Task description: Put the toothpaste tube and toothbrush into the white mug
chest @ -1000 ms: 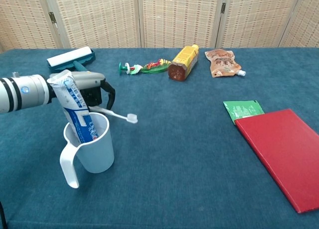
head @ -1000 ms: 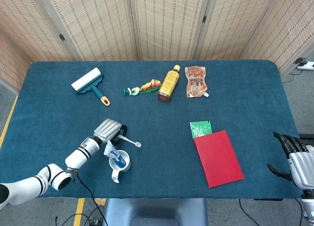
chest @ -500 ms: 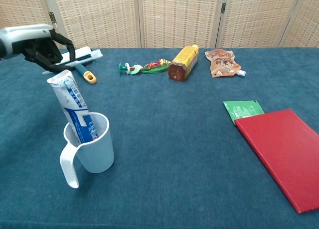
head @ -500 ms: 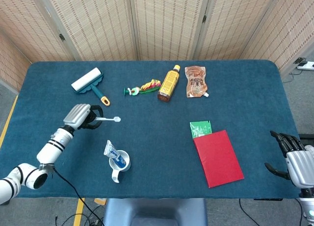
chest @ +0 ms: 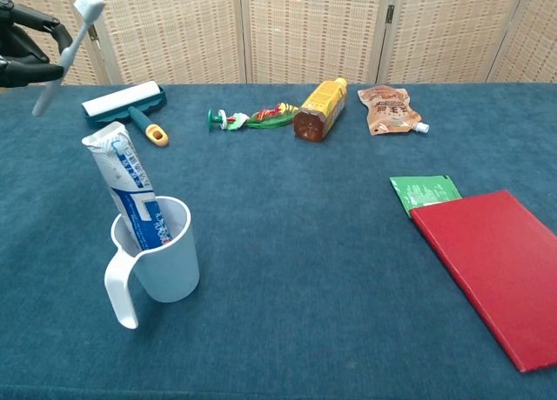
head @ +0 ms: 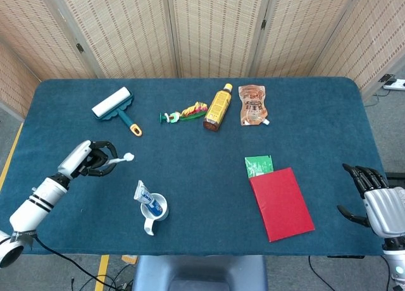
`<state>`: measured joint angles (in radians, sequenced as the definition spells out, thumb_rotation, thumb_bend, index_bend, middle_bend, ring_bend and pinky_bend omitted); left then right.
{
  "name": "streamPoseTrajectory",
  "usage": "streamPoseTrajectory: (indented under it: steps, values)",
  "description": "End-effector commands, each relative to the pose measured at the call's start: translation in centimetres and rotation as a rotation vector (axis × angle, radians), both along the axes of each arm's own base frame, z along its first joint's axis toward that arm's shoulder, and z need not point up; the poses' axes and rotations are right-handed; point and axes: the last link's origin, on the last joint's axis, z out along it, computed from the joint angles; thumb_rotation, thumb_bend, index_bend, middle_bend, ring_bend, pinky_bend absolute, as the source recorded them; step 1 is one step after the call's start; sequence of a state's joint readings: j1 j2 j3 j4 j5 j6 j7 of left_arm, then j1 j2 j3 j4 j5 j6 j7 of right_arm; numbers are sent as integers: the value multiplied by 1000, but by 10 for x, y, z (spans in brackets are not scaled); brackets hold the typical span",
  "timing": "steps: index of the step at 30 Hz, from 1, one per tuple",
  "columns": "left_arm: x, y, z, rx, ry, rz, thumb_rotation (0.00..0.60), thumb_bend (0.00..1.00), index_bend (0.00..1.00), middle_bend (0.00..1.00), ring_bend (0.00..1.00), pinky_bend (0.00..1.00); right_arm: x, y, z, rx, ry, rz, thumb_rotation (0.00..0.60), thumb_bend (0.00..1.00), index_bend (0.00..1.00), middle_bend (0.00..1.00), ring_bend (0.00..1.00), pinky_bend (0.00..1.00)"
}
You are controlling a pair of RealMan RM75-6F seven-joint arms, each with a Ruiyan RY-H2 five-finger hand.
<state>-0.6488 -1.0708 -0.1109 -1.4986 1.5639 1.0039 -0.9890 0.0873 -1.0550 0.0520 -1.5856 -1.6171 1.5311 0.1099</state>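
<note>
1. The toothpaste tube [chest: 130,190] stands tilted in the white mug [chest: 165,259], cap end down, so that half of the task looks done.
2. The toothbrush [chest: 68,50] is grasped by the left hand [head: 88,159], which sits at about 10 o'clock from the mug in the head view. Half a second ago the hand was nearer the lint roller; a second ago it was right beside the mug. It has swung away and lifted, with the brush now tilted head-up, so the drop-in is not yet made.
3. The right hand [head: 373,199] hangs off the table edge at 3 o'clock, fingers spread, holding nothing.
4. Around: the lint roller [head: 114,107] at 11 o'clock from the mug, a yellow bottle [head: 218,107] and pouch [head: 252,104] at 1 o'clock, a red book [head: 281,203] at 3 o'clock.
5. The leaning tube fills part of the mug's mouth, which may hinder the brush going in.
</note>
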Motion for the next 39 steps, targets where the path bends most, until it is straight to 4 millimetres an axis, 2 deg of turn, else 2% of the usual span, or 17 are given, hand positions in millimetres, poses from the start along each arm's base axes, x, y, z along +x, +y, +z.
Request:
streamPoseTrajectory:
  steps: [1,6,18,29,39]
  values:
    - [2,-22,12,-47,-104,-23,600,469,634,987,878,1000,3,-1,1,-2,6,7,600,91,92,211,169,176]
    - [8,-36,15,-97,-200,-51,600,469,638,987,878,1000,4,-2,1,-7,13,8,600,91,93,211,169,176]
    - [23,-62,4,-166,-297,-142,600,469,648,987,878,1000,8,-4,3,-30,22,9,600,90,93,211,169,176]
    - [25,-78,-20,-189,-231,-216,600,469,648,987,878,1000,8,-4,2,-25,25,2,600,91,92,211,169,176]
    - [21,-85,-38,-195,-221,-195,600,469,643,986,878,1000,8,-2,2,-24,26,-4,600,91,92,211,169,176]
